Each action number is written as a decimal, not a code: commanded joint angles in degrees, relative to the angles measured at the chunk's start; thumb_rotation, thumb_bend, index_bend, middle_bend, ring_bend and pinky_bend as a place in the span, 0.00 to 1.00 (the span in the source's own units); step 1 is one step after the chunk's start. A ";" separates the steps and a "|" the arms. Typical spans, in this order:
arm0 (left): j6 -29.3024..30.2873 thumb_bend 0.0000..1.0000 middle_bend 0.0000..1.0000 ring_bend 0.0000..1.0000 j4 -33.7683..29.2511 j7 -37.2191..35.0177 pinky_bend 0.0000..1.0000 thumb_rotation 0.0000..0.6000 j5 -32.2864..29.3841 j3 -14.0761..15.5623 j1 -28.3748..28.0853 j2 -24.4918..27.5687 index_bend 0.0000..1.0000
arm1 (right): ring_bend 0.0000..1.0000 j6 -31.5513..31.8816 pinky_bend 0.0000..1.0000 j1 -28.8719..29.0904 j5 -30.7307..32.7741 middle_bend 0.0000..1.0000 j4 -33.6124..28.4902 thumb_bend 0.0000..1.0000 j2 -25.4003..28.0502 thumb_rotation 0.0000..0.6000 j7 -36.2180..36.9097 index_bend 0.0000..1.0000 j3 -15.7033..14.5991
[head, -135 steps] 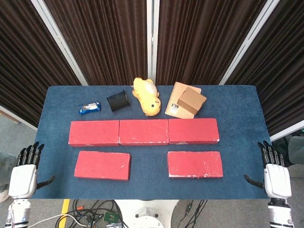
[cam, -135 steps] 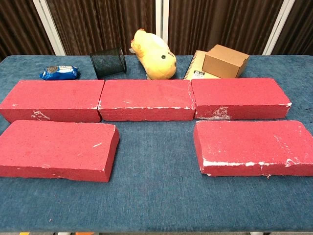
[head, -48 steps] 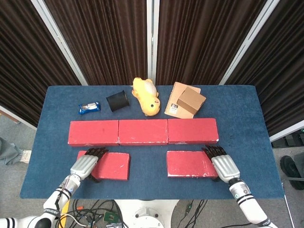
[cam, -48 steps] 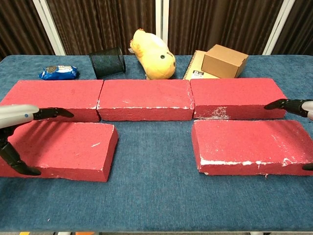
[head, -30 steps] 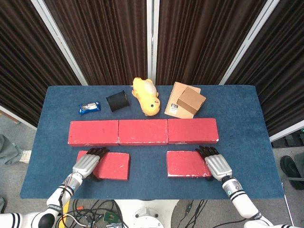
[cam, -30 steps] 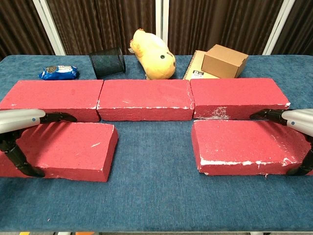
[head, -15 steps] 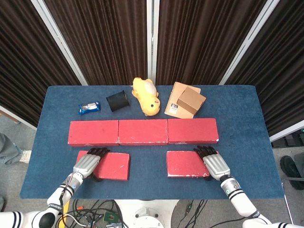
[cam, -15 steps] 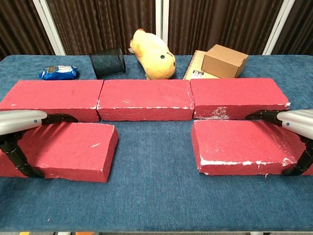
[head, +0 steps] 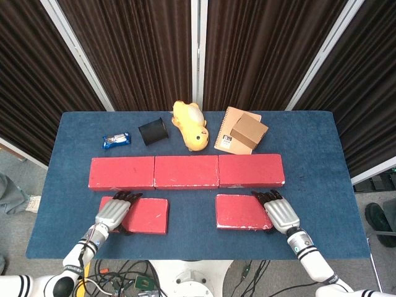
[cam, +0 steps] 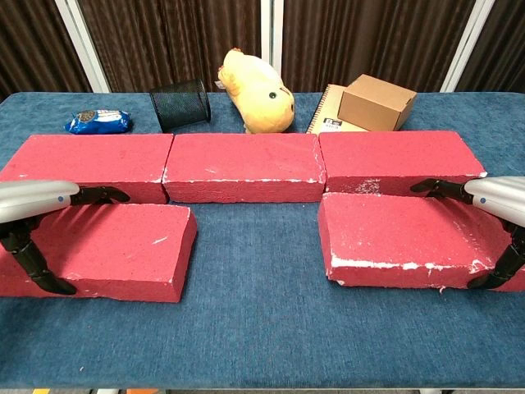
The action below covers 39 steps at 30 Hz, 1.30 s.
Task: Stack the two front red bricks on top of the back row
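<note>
Both hands have begun to rise slightly with the front bricks, and the right front brick (cam: 402,238) has shifted slightly toward the back row, its far edge now lifted against it. That brick lies at about 5 o'clock on the table (head: 322,154), with the right hand (head: 281,212) clasping its outer end, fingers over the top and thumb under the near edge. At 7 o'clock the left front brick (cam: 107,250) is just starting to rise, and the left hand (head: 112,213) grips its outer end the same way. Just behind both, the back row of bricks (head: 185,172) runs across the middle. Beyond, toward 12 o'clock, sit a snack packet (head: 116,140), a black mesh cup (head: 154,132), a yellow plush toy (head: 191,125) and a cardboard box (head: 250,130) on a notebook (head: 226,131).
</note>
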 commanded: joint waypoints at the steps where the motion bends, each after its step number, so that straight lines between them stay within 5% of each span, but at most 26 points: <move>1: 0.65 0.16 0.25 0.06 -1.03 0.05 0.08 1.00 0.22 0.15 0.19 0.52 0.01 | 0.18 0.86 0.09 -0.37 -0.85 0.27 -0.32 0.08 0.34 1.00 0.65 0.00 -0.09; 10: 7.79 0.16 0.25 0.06 -12.55 0.13 0.09 1.00 6.36 1.02 2.93 9.86 0.01 | 0.18 6.21 0.10 -2.17 -5.90 0.27 -6.52 0.08 6.50 1.00 1.19 0.00 -0.66; 16: 6.69 0.16 0.25 0.06 -16.46 -4.72 0.09 1.00 7.16 -1.21 2.36 18.66 0.01 | 0.18 5.14 0.10 -0.02 -5.11 0.27 -10.99 0.08 13.19 1.00 0.86 0.00 2.21; 21: -2.62 0.16 0.28 0.06 -11.91 -11.46 0.11 1.00 2.34 -5.35 -2.34 23.05 0.02 | 0.18 -0.78 0.09 4.94 -0.71 0.27 -12.93 0.08 17.51 1.00 2.55 0.00 6.78; 27: -12.28 0.16 0.28 0.06 -3.92 -13.50 0.11 1.00 -3.67 -8.83 -9.38 22.36 0.02 | 0.18 -9.17 0.09 12.01 6.03 0.27 -10.53 0.08 19.55 1.00 4.20 0.00 11.48; 39: -22.37 0.16 0.28 0.06 8.84 -12.97 0.10 1.00 -13.32 -9.89 -20.68 16.02 0.02 | 0.18 -18.46 0.09 21.05 14.11 0.26 1.36 0.08 13.09 1.00 6.31 0.00 12.76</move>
